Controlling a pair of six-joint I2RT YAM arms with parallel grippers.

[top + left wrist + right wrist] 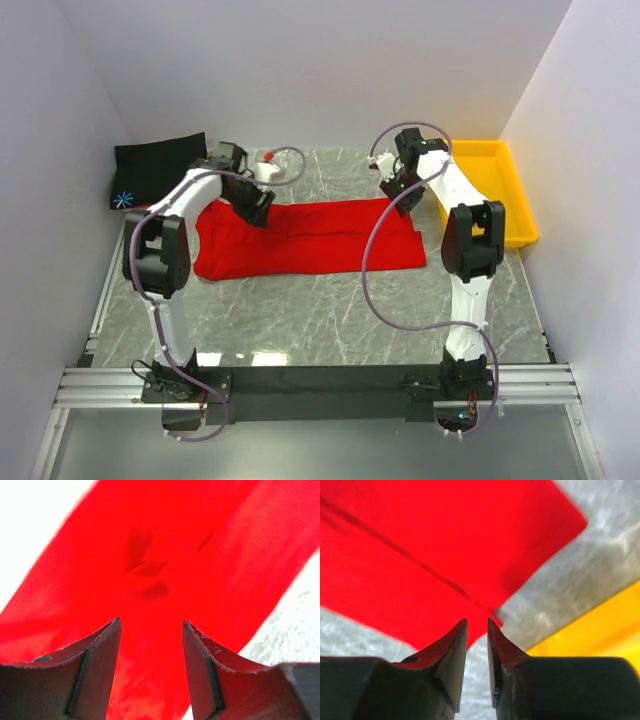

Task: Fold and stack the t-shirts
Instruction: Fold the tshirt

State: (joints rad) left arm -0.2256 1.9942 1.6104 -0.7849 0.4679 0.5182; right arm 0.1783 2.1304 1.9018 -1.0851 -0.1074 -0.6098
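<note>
From above, the red t-shirt [310, 238] lies flat on the grey bench [330, 320], folded into a long band. My left jaws hang over its far left part and my right jaws over its far right edge. How wide either pair stands I cannot tell from here. The black t-shirt [150, 170] is folded flat just beyond the red t-shirt's left end, showing its starburst mark [122, 198]. The yellow tray [500, 190] sits past the red t-shirt's right end.

My left wrist camera shows what the overhead hides. My left jaws stand well apart with nothing between them, and the red t-shirt [165, 560] fills the view just below.

My right wrist camera shows my right jaws drawn close, a narrow empty gap between the tips. The red t-shirt's [445, 545] corner lies just ahead of them on the bench [580, 580], with the yellow tray [600, 630] to its right.
</note>
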